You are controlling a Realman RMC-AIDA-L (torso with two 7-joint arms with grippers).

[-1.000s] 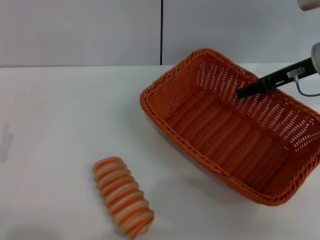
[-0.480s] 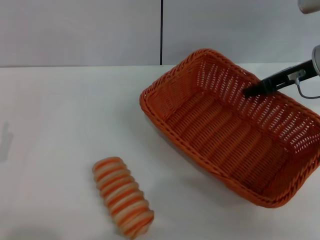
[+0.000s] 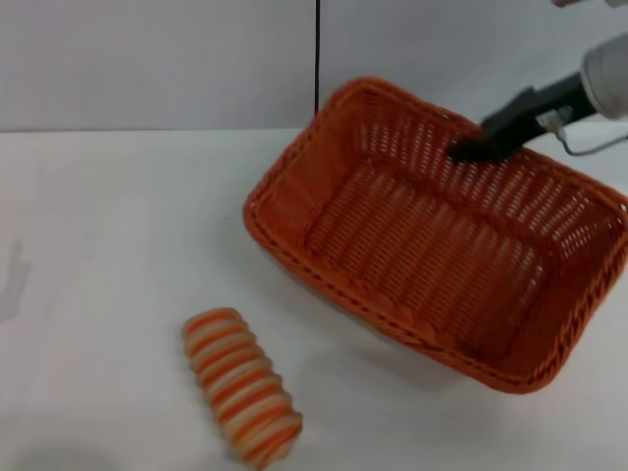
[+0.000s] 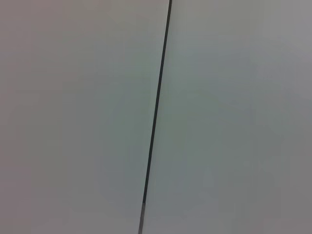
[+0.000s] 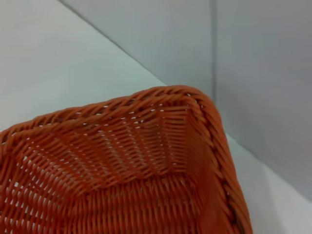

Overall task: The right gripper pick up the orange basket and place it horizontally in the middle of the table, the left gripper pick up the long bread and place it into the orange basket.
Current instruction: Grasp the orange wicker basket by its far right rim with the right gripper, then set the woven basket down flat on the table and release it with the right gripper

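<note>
Lifted and swung left since 1 second earlier, the orange basket (image 3: 432, 245) hangs tilted over the table (image 3: 108, 226), its far rim clamped by the right gripper (image 3: 469, 152); lower it level mid-table, clear of the long bread (image 3: 242, 386) lying near-left.

**Right arm: black finger, pale grey body**

Only the right arm is seen, in the head view. The right gripper (image 3: 471, 150) is shown as a slim, matte black finger, tapered to a blunt wedge at the tip. A small pale plate or label is set near its base. Behind it, a rounded, pale grey housing (image 3: 608, 78) is joined. A thin grey cable (image 3: 589, 147) is looped beneath the housing. No part of the left arm is shown.
</note>
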